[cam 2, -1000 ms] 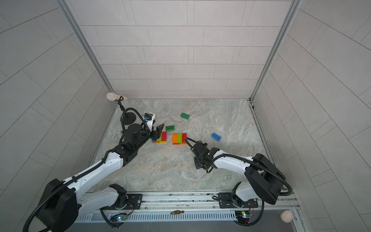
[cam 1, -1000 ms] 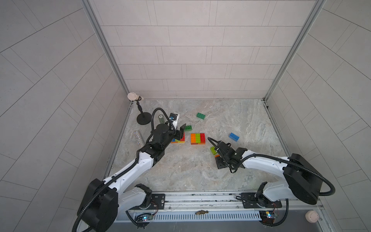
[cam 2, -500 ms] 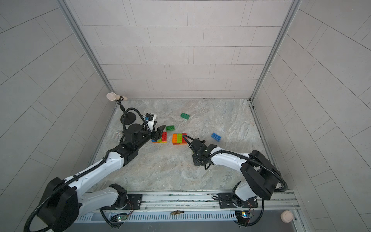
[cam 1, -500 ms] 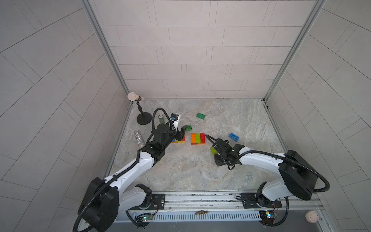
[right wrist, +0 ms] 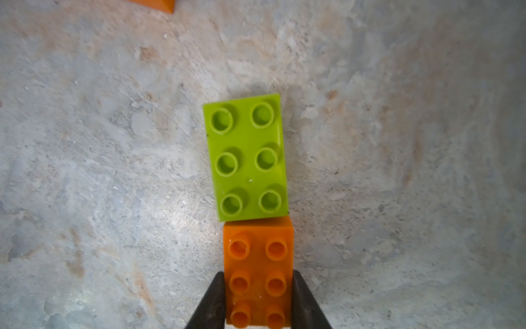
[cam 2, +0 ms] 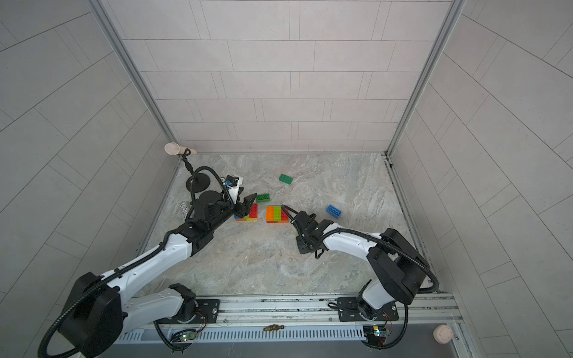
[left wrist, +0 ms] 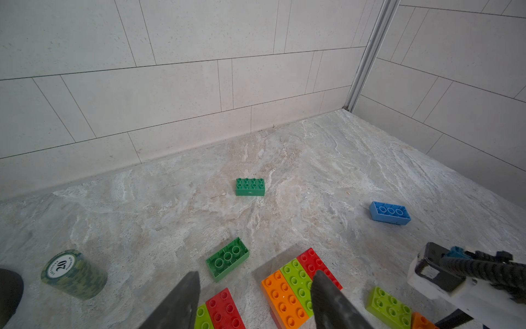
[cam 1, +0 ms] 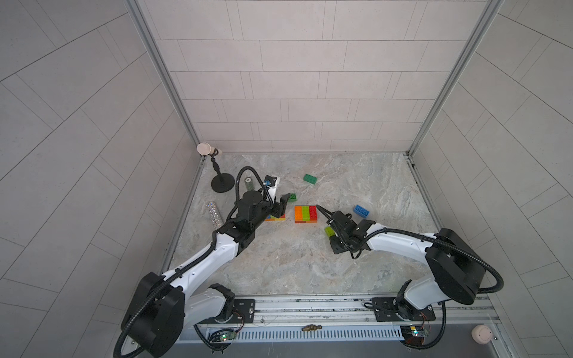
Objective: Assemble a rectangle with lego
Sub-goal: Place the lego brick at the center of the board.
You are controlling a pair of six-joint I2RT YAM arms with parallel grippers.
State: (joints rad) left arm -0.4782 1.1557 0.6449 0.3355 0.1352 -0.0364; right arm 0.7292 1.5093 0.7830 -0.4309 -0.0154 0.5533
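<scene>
A joined lego block of orange, lime and red bricks (cam 1: pixel 305 214) lies mid-table. Left of it, a similar-sized red, lime and blue group (cam 1: pixel 276 217) sits partly under my left gripper (cam 1: pixel 281 206). That gripper (left wrist: pixel 256 275) hovers open and holds nothing. In the right wrist view my right gripper (right wrist: pixel 258 284) is shut on an orange brick (right wrist: pixel 257 256). A lime brick (right wrist: pixel 246 156) butts against the orange brick's far end. In a top view the lime brick (cam 1: pixel 329 231) shows beside my right gripper (cam 1: pixel 334 240), right of the block.
Loose dark green bricks (cam 1: pixel 310 179) (cam 1: pixel 291 196) and an upturned blue brick (cam 1: pixel 361 210) lie further back. A small green can (cam 1: pixel 249 183), a black stand (cam 1: pixel 222 186) and a glittery tube (cam 1: pixel 214 214) stand near the left wall.
The right gripper has closed its fingers onto the orange brick and shifted slightly toward the joined block. The left arm has not moved.
</scene>
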